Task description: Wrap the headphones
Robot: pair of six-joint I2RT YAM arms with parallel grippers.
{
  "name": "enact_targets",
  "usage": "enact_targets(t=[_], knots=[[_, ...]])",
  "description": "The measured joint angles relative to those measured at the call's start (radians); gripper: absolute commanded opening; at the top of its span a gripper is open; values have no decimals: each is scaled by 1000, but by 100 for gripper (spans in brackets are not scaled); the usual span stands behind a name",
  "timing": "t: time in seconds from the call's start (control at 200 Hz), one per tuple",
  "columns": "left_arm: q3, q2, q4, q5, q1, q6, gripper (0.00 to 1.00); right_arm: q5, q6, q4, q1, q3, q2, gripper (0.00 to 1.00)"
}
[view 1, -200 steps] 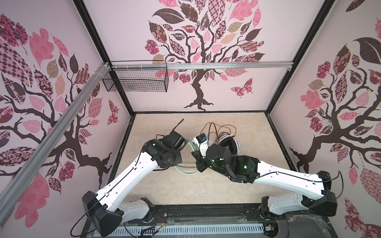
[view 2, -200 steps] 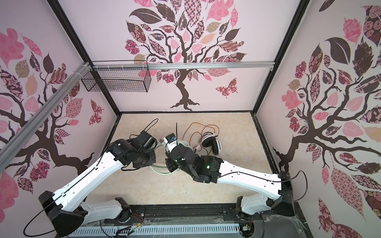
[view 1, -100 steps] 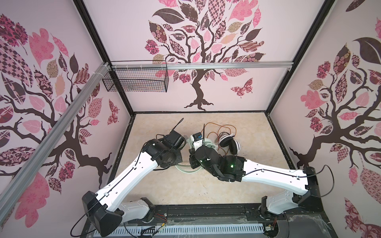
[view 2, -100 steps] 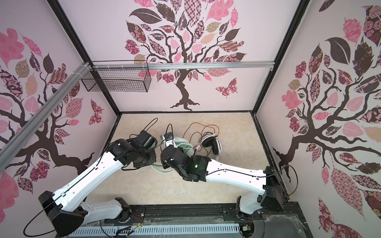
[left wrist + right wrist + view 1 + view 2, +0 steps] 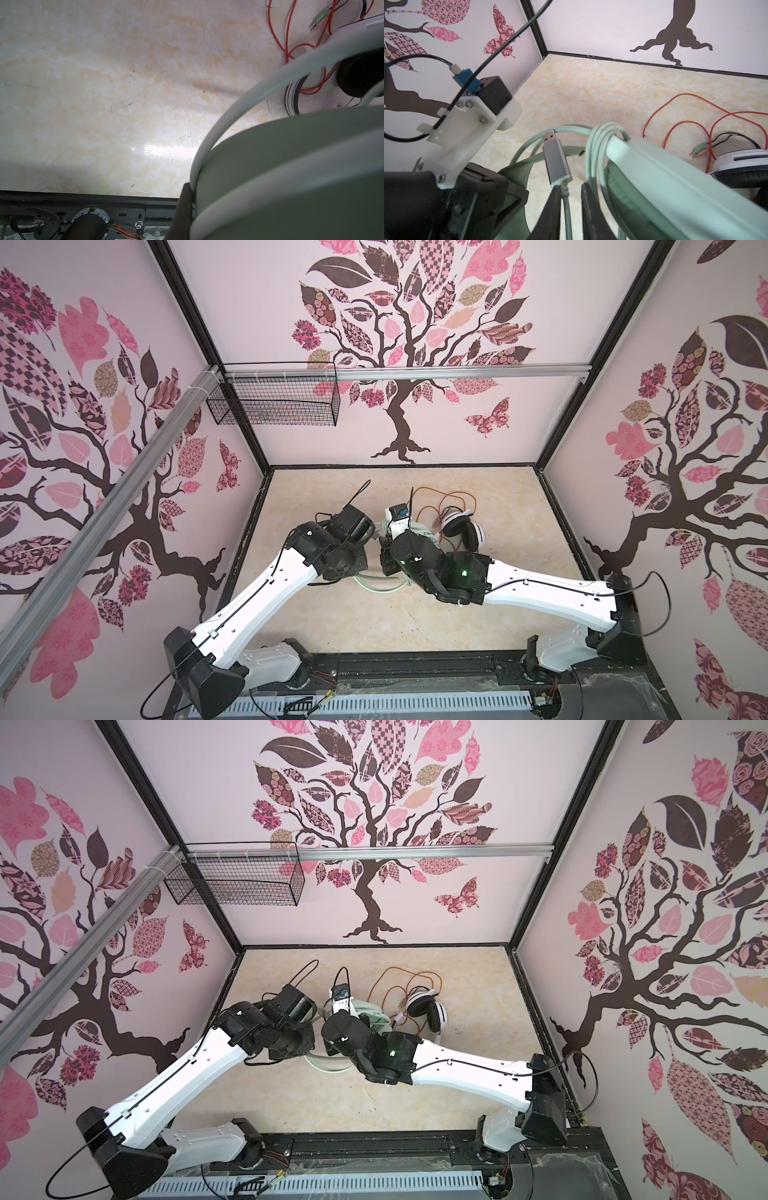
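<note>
The mint-green headphones [image 5: 654,166] hang between both grippers, their pale cord [image 5: 600,145] looped several times round the headband. The cord's end piece with a silver USB plug [image 5: 553,158] stands between my right gripper's [image 5: 570,187] slightly open jaws, leaning on one fingertip [image 5: 556,191]. My left gripper [image 5: 192,207] is shut on the green headband [image 5: 291,166]; only one of its fingers [image 5: 182,207] shows. In both top views the wrists cover most of this pair; a slack cord loop [image 5: 374,587] [image 5: 328,1067] hangs in the air. The white headphones [image 5: 463,529] [image 5: 428,1011] with black pads lie to the right, untouched.
The white pair's orange-red cord [image 5: 440,497] [image 5: 399,977] [image 5: 675,128] sprawls loose on the marbled floor [image 5: 374,614] behind them, its green and pink jacks [image 5: 697,150] beside the ear cup. A wire basket [image 5: 274,400] hangs on the back left wall. Black frame edges border the floor.
The right arm has stretched left and forward, bringing its wrist closer to the left gripper, and its jaws have parted a little. The left arm and white headphones have stayed put.
</note>
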State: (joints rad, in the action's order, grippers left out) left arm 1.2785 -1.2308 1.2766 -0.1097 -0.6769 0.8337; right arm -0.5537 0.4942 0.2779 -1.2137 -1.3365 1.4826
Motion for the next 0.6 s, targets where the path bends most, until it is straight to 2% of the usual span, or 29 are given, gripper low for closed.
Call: enact_targets(t=[0.25, 0.6], knots=[[-4, 0, 0, 30, 0, 5, 0, 4, 0, -1, 10, 0, 0, 21], [-19, -32, 38, 164, 0, 39, 0, 50, 0, 5, 45, 0, 0, 25]])
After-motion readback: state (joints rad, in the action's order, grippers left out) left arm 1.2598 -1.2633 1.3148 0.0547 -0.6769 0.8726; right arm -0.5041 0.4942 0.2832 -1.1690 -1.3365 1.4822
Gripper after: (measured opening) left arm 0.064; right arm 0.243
